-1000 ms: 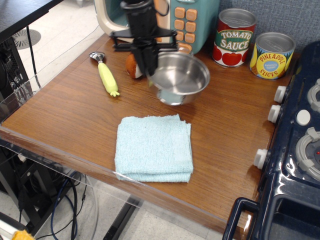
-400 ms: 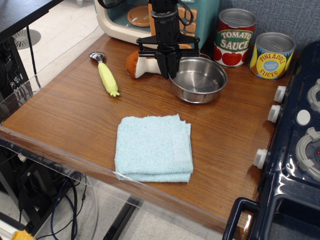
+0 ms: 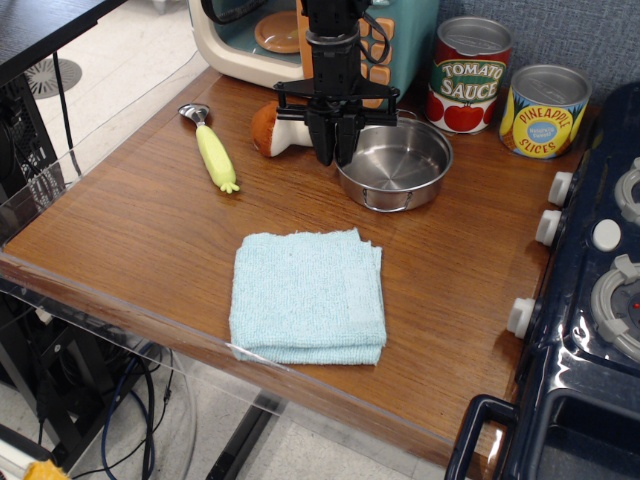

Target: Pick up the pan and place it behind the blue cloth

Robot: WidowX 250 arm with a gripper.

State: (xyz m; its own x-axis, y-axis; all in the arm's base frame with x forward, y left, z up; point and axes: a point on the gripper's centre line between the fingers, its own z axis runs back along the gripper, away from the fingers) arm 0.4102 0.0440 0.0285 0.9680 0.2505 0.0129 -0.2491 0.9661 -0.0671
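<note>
The pan (image 3: 400, 160), a small shiny steel pot, sits on the wooden table (image 3: 130, 240) behind the blue cloth (image 3: 308, 296) and a little to its right. My gripper (image 3: 335, 158) comes down from above with its fingers pinched on the pan's left rim. The pan looks level, with its bottom on or just above the wood. The light blue cloth lies folded flat near the table's front edge, apart from the pan.
A tomato sauce can (image 3: 470, 75) and a pineapple can (image 3: 543, 110) stand behind the pan on the right. A brown and white toy mushroom (image 3: 272, 130) lies just left of my gripper. A yellow-handled scoop (image 3: 213, 150) lies at the left, a toy oven (image 3: 240, 40) at the back, and a dark blue toy stove (image 3: 600, 290) at the right.
My gripper carried the tilted pan to the right and back, then lowered it level to the table behind the cloth. In the last step it barely moved.
</note>
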